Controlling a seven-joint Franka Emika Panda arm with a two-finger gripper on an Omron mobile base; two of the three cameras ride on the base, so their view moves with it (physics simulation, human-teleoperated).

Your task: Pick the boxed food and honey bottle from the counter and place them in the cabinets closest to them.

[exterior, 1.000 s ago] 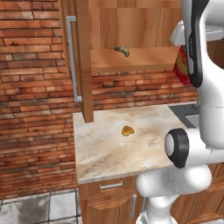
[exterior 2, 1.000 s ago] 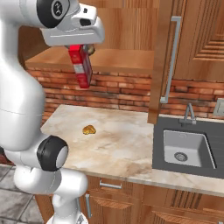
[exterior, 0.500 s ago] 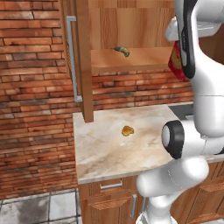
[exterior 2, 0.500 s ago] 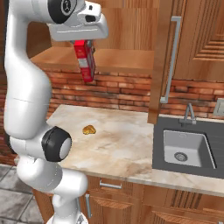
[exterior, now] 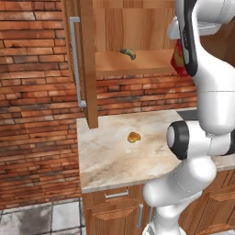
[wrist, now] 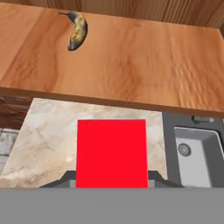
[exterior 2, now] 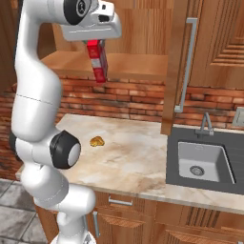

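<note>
The boxed food (exterior 2: 97,61), a bright red carton, hangs in the air just in front of the open cabinet's lower shelf (exterior 2: 138,66), with my gripper (exterior 2: 95,45) shut on its top. In the hand view the carton (wrist: 111,153) shows as a red rectangle in front of the shelf edge (wrist: 131,70), with the counter (wrist: 48,135) far below. From the left base view only a slice of the carton (exterior: 178,63) shows behind my arm. The honey bottle is out of view.
A dark-spotted banana (exterior: 127,53) (wrist: 77,30) lies at the back of the shelf. A golden-brown lump (exterior 2: 97,141) rests on the counter (exterior 2: 133,164). The open cabinet door (exterior: 85,64) stands left of the shelf. A sink (exterior 2: 202,159) with a faucet (exterior 2: 206,125) lies to the right.
My arm has carried the red carton a little higher and closer to the shelf edge. The lump and the banana have stayed where they were.
</note>
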